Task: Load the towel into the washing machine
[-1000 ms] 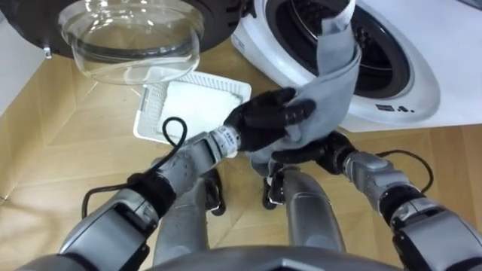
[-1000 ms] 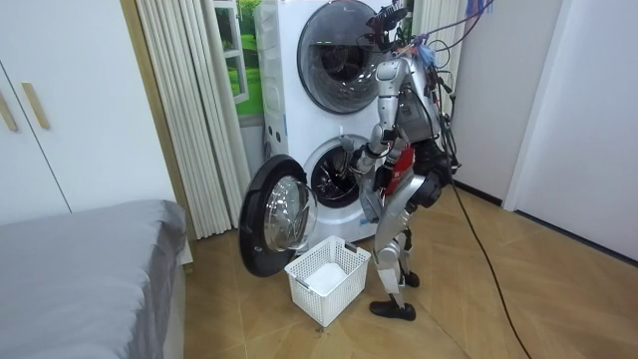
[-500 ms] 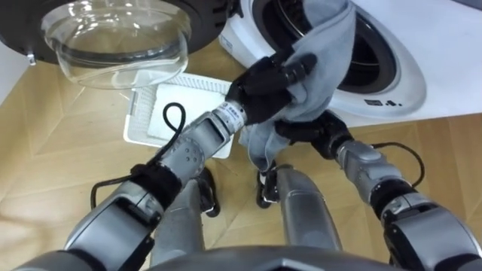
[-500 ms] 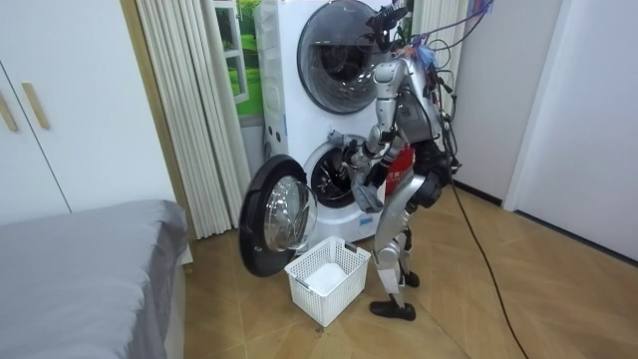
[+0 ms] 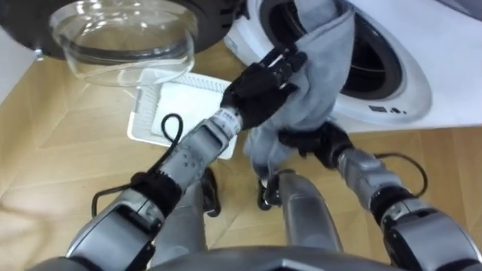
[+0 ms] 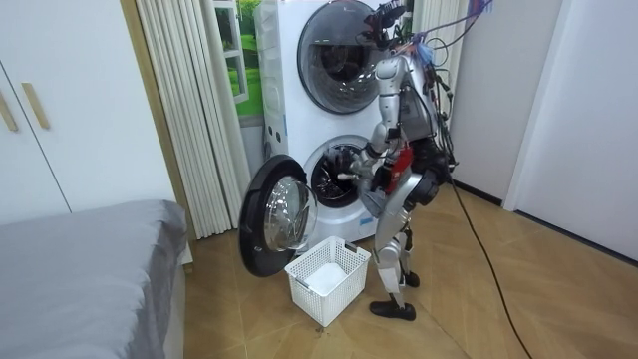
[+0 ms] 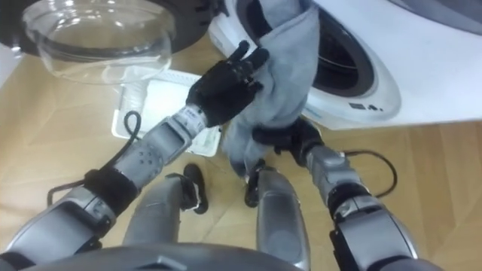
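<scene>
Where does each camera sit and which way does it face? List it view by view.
Left eye view: on the robot's head, looking down at the towel at the washing machine opening; both forearms, left robot hand, right robot hand and legs show.
Right eye view: same head, slightly to one side, same scene.
Room view: standing off beside the bed, facing the machine; the whole robot shows, standing by the basket.
Shared: all three show machine and basket.
</scene>
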Robot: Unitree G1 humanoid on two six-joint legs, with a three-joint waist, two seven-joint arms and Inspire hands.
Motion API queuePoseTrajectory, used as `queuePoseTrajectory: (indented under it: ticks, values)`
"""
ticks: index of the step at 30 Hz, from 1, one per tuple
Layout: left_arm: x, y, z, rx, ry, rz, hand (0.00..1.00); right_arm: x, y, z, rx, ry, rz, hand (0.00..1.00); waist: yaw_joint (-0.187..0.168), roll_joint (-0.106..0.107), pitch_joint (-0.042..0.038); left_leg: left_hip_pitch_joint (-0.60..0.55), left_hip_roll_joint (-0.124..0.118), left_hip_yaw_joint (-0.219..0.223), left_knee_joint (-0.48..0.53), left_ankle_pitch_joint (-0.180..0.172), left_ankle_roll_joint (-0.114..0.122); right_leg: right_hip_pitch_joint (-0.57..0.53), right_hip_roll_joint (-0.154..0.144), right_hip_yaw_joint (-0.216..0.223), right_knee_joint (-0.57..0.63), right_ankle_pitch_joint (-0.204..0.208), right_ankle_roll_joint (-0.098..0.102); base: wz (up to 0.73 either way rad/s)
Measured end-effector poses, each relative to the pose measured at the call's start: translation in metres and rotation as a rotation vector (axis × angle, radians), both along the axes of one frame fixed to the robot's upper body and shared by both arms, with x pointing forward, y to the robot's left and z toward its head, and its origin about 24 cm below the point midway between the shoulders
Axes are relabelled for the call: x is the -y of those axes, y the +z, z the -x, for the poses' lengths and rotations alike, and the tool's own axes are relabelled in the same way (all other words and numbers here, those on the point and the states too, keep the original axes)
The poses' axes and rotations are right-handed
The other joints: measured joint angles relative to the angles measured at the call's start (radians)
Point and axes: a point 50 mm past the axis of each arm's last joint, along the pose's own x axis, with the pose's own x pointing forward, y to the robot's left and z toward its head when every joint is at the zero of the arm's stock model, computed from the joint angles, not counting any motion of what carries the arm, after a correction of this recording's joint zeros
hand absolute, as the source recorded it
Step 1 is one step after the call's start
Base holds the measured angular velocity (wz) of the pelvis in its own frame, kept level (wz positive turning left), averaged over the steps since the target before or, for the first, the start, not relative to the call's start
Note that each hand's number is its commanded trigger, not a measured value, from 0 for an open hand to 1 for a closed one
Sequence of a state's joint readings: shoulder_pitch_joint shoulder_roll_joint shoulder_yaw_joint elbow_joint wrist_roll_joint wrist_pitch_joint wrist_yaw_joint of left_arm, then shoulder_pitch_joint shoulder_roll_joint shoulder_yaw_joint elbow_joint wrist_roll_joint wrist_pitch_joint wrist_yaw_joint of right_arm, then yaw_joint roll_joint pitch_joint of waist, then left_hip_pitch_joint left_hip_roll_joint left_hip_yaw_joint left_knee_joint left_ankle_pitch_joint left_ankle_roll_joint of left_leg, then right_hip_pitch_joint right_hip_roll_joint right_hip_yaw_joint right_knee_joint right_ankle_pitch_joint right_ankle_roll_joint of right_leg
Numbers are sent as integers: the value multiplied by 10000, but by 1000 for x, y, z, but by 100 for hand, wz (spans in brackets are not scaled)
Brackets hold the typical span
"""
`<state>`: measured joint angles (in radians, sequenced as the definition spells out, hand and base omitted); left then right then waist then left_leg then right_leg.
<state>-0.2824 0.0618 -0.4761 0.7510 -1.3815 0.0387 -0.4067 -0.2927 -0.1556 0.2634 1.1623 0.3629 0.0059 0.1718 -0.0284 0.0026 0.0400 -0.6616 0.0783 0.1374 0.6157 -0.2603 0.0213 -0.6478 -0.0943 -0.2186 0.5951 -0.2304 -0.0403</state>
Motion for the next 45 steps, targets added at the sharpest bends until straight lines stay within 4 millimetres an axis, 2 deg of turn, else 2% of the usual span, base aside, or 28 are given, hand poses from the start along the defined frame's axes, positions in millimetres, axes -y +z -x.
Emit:
queuePoseTrajectory:
  ticks: [1, 3, 6, 10, 11, 17, 19, 21, 23, 26, 34, 39, 41, 45]
  values:
    - [-5, -6, 3, -242, 151, -128, 0, 2, -2, 3, -137, -63, 77, 100, 91, 9, 0, 10, -1, -1, -35, 9, -14, 0, 9, -1, -28, 1, -6, 4]
    - [-34, -28, 18, -1205, 942, -737, 0, 8, -3, 6, -300, -213, 345, 100, 374, 103, 48, -47, 2, -11, -94, 20, -35, -64, 35, 3, -75, 1, -22, 0]
    - [-63, -48, 33, -2239, 1693, -2045, 0, 16, -2, 6, -276, -449, 516, 100, 748, 228, 61, -166, -18, -14, -88, 26, -39, -190, -1, -48, -52, -3, -24, 2]
    - [-83, -59, 43, -2786, 1628, -4002, 0, 19, -1, 6, -313, -523, 558, 100, 1015, 238, 58, -197, -33, -8, -88, 26, -39, -204, -59, -139, 31, -16, -1, 5]
    - [-86, -61, 45, -2862, 1532, -4581, 0, 21, -1, 7, -331, -607, 514, 100, 1063, 243, 55, -266, -62, -59, -63, 27, -38, -272, -130, -337, 118, -16, -1, 3]
    - [-88, -66, 51, -3164, 1071, -6217, 0, 24, -2, 8, -552, -847, -76, 100, 1177, 296, 59, -525, -81, -120, 72, 29, -18, -469, -256, -349, 304, -46, -18, 4]
    - [-88, -66, 50, -3152, 1040, -6318, 0, 27, -2, 8, -715, -871, -152, 100, 1177, 367, 71, -680, -90, -134, 134, 53, 21, -599, -263, -373, 407, -65, -41, 10]
    - [-86, -66, 49, -3126, 1036, -6266, 0, 33, -4, 14, -1047, -1184, -328, 100, 1202, 490, 70, -784, -209, -187, 166, 117, 62, -670, -343, -448, 450, -80, -62, 14]
    - [-87, -66, 50, -3193, 1128, -6203, 0, 37, -3, 14, -1073, -1417, -555, 100, 1231, 493, 70, -779, -227, -171, 156, 148, 78, -706, -437, -453, 482, -120, -81, 7]
    - [-83, -67, 51, -3199, 954, -6263, 0, 38, -6, 20, -1149, -2362, -1425, 100, 1348, 490, 71, -782, -285, -253, 152, 193, 71, -703, -458, -503, 510, -133, -88, 7]
    - [-83, -69, 54, -3572, 981, -6397, 0, 39, -5, 20, -1079, -4861, -3805, 100, 1365, 483, 74, -909, -334, -365, 245, 209, 53, -719, -488, -598, 557, -173, -70, 5]
    - [-86, -68, 51, -3773, 1223, -6442, 0, 47, 0, 14, -420, -6985, -5247, 100, 1295, 378, 118, -996, -579, -332, 313, 233, 104, -967, -815, -558, 1019, -375, -17, 9]
    - [-89, -68, 50, -3836, 1369, -6485, 0, 50, 3, 11, -280, -7449, -5624, 100, 1303, 323, 118, -1046, -573, -318, 458, 230, 110, -1044, -808, -504, 1100, -379, -18, -2]
    - [-95, -65, 48, -3862, 1569, -6788, 0, 58, 19, -10, 375, -8062, -6324, 100, 1111, 124, 108, -1346, -585, -255, 732, 231, 112, -1395, -888, -406, 1443, -414, -61, -1]
